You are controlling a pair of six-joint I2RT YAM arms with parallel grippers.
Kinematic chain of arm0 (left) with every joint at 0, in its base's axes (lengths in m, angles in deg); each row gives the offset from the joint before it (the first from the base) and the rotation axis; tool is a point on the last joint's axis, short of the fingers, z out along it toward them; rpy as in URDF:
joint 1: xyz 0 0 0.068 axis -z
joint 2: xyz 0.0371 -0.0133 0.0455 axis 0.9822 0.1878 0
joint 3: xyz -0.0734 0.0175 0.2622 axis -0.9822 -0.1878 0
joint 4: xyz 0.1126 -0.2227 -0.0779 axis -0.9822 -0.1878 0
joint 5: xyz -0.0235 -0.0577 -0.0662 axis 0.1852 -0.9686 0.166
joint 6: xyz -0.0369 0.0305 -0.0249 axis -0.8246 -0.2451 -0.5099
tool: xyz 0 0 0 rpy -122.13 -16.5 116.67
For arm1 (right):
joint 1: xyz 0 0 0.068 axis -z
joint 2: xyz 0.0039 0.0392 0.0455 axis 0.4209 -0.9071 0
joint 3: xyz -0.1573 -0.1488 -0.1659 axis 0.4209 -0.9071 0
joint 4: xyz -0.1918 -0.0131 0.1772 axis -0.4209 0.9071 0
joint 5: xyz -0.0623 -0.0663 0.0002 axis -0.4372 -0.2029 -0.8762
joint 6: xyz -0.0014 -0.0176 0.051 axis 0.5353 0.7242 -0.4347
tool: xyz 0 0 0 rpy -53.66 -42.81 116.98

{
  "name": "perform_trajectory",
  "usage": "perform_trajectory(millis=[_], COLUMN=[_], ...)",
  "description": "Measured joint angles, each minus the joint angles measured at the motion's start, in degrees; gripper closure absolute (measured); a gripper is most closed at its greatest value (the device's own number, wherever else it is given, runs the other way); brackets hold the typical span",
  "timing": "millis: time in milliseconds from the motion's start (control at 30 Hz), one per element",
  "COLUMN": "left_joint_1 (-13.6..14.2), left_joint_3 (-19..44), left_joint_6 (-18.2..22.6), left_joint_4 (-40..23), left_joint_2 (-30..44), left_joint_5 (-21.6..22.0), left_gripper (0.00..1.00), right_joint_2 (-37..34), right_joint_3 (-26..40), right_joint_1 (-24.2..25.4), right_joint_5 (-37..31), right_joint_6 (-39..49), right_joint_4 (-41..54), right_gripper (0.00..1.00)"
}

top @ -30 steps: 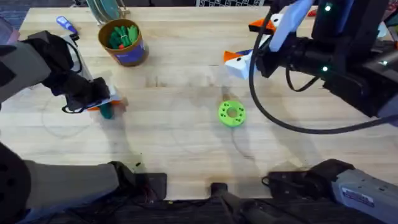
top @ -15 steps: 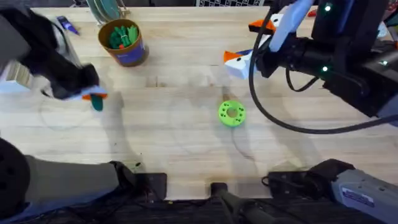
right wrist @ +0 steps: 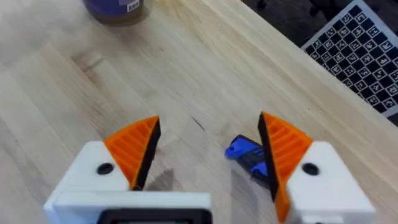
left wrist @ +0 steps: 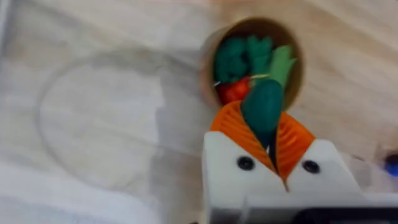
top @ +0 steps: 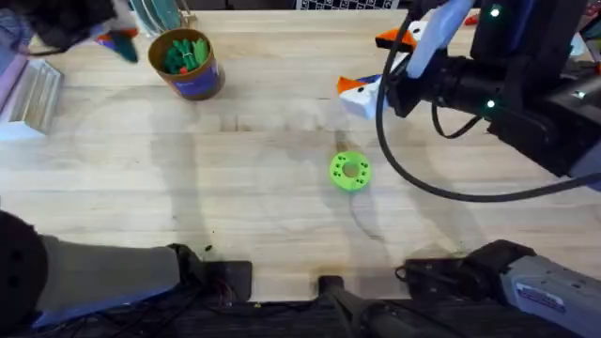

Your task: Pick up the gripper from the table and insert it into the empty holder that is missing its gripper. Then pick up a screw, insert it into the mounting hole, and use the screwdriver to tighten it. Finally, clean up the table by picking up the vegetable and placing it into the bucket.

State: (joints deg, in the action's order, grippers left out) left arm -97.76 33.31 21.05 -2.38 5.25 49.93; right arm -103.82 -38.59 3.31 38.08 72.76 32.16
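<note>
Cleanup step in hand. Left gripper (left wrist: 272, 127) clamped on the vegetable (left wrist: 262, 107), held above the desk (top: 282, 216) near its far-left corner, just beside the bucket (top: 186, 64). Next: centre over the opening, then release; toys already inside crowd it. Right gripper (right wrist: 208, 146) apart, idle; lime-green disc (top: 349, 171) well clear.

the left gripper (left wrist: 268, 138) has carried the vegetable (left wrist: 262, 107) up beside the bucket (top: 188, 64).

Dark floor past table edge; checkerboard calibration board (right wrist: 359, 46) there.
</note>
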Motion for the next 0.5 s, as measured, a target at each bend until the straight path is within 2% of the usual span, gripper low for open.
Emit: perform_trajectory(millis=[133, 233, 333, 500], left_joint_1=[4.6, 7.0, 7.5, 6.7], left_joint_3=[0.0, 0.0, 0.0, 0.0], left_joint_6=[-1.4, -2.9, -5.2, -9.2], left_joint_4=[5.7, 8.9, 10.5, 10.6], left_joint_2=[1.9, 5.3, 9.6, 15.4], left_joint_5=[-1.8, -2.5, -2.9, -1.1], left_gripper=[0.977, 0.977, 0.977, 0.977], right_joint_2=[0.0, 0.0, 0.0, 0.0], right_joint_3=[0.0, 0.0, 0.0, 0.0], right_joint_1=[0.0, 0.0, 0.0, 0.0], right_joint_5=[0.0, 0.0, 0.0, 0.0], right_joint_6=[0.0, 0.0, 0.0, 0.0], right_joint_4=[0.0, 0.0, -0.1, -0.1], right_gripper=[0.062, 0.063, 0.063, 0.062])
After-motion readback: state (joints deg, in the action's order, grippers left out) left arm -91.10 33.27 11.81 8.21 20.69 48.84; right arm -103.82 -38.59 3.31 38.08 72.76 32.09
